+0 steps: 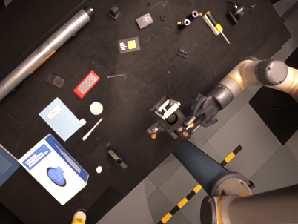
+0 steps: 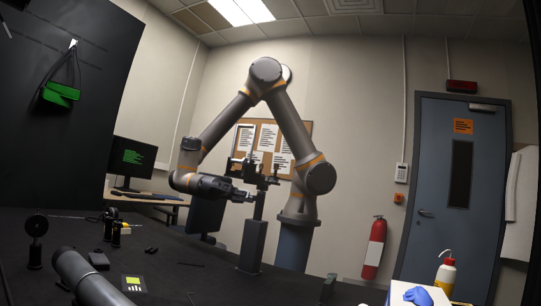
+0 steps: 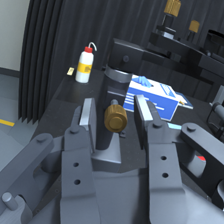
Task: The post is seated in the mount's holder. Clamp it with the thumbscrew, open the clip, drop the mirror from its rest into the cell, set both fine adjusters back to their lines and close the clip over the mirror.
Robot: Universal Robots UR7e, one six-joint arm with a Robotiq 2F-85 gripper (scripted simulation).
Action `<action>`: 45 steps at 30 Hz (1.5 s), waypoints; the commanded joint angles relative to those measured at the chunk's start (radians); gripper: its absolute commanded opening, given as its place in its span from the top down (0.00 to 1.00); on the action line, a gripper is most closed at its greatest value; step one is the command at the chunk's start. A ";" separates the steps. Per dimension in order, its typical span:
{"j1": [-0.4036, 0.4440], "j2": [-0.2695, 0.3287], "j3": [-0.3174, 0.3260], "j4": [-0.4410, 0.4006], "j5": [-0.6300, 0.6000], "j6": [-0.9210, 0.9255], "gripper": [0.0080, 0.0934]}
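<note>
The mirror is on its green rest between the mount and the glove box; only the dark round cell [image 1: 171,119] shows in the mirror mount [image 1: 167,115] at the table's near edge. The mount sits on a black post [image 2: 259,204] seated in a square holder [image 2: 251,246]. The brass thumbscrew [image 3: 115,118] juts from the holder's side, and my gripper [image 3: 116,114] stands open around it, holding nothing. Two brass fine adjusters [image 3: 172,6] [image 3: 194,25] rise from the mount above. The metal clip [image 1: 166,107] lies across the top of the mount.
Behind the holder lie a blue-and-white glove box [image 3: 153,97] and a wash bottle [image 3: 84,67]. Farther across the table are a long grey tube [image 1: 40,52], a red block [image 1: 86,84], a pale blue notebook [image 1: 59,118] and small optics parts [image 1: 189,20].
</note>
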State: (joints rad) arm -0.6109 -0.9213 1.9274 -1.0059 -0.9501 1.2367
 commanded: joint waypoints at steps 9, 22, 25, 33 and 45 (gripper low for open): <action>-0.019 0.013 -0.032 0.017 -0.019 0.000 0.65; -0.061 0.049 -0.111 0.061 -0.061 0.000 0.65; -0.065 0.053 -0.119 0.065 -0.065 0.000 0.65; -0.068 0.056 -0.126 0.069 -0.068 0.000 0.65; -0.124 0.120 -0.266 0.144 -0.124 0.000 0.65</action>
State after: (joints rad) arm -0.7357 -0.7994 1.6603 -0.8614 -1.0744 1.2367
